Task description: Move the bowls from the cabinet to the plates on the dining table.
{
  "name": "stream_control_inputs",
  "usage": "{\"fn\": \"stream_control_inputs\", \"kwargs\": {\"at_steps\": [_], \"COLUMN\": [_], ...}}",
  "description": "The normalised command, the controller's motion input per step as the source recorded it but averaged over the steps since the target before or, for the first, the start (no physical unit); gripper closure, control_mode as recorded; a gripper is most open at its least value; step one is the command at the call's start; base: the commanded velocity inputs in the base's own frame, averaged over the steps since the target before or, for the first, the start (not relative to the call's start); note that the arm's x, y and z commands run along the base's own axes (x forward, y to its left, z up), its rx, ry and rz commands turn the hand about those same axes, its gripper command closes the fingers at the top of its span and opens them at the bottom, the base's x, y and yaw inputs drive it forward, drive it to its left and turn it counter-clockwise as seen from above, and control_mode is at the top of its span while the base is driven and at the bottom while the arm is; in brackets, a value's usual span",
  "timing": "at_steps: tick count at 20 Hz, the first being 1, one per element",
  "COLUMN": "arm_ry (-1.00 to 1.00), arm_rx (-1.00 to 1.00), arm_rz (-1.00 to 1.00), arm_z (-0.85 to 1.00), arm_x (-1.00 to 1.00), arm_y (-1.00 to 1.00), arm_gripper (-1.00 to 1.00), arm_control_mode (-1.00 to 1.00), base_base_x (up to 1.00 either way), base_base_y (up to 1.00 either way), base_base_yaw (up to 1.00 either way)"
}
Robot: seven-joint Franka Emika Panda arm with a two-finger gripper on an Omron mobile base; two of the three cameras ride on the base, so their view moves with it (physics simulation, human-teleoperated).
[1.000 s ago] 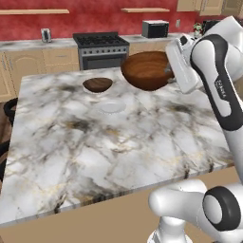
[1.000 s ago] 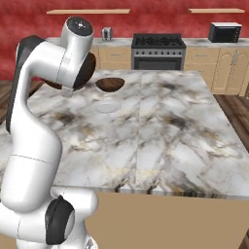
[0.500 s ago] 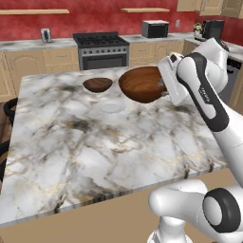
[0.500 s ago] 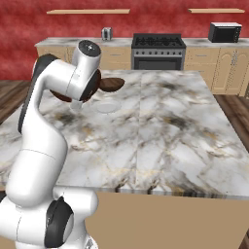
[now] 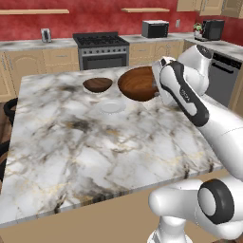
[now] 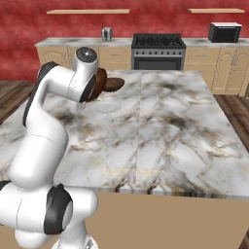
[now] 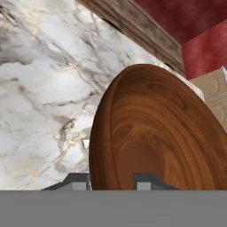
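Observation:
A reddish-brown wood-grain bowl (image 5: 137,84) hangs tilted on its side over the dining table (image 5: 71,142), with my gripper (image 5: 155,88) shut on its rim. In the hand view the bowl (image 7: 155,133) stands between my two fingertips (image 7: 148,180), its hollow facing the camera. To its left a dark brown bowl (image 5: 97,84) rests on a white plate. An empty white plate (image 5: 111,107) lies on the marble just in front of and below the held bowl. From the right side, the held bowl (image 6: 102,80) peeks out behind my arm, above the empty plate (image 6: 107,105).
A stove (image 5: 102,47) and low tan counter cabinets line the back wall, with a microwave (image 5: 155,28) on the counter. Tan upper cabinets (image 5: 209,4) show at the top right. Much bare marble lies between me and the plates.
My arm has carried the reddish bowl down and to the left, from above the table's far right side to just over the empty plate. The dark bowl has stayed put.

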Motion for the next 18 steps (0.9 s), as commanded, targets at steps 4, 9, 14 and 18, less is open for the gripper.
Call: {"fn": "stream_control_inputs", "kwargs": {"at_steps": [4, 9, 14, 18], "arm_ry": [0.05, 0.07, 0.07, 0.04], "arm_rx": [0.0, 0.04, 0.04, 0.0], "arm_rz": [-0.06, 0.0, 0.0, -0.01], "arm_z": [0.0, -0.13, -0.12, 0.0], "arm_x": [0.67, 0.71, 0.64, 0.67], "arm_y": [0.0, 0.0, 0.0, 0.0], "arm_gripper": [1.0, 1.0, 1.0, 1.0], "arm_control_mode": [-1.0, -1.0, -1.0, -1.0], "base_base_x": [0.0, 0.0, 0.0, 0.0], "base_base_y": [0.0, 0.0, 0.0, 0.0], "base_base_yaw": [0.0, 0.0, 0.0, 0.0]}}
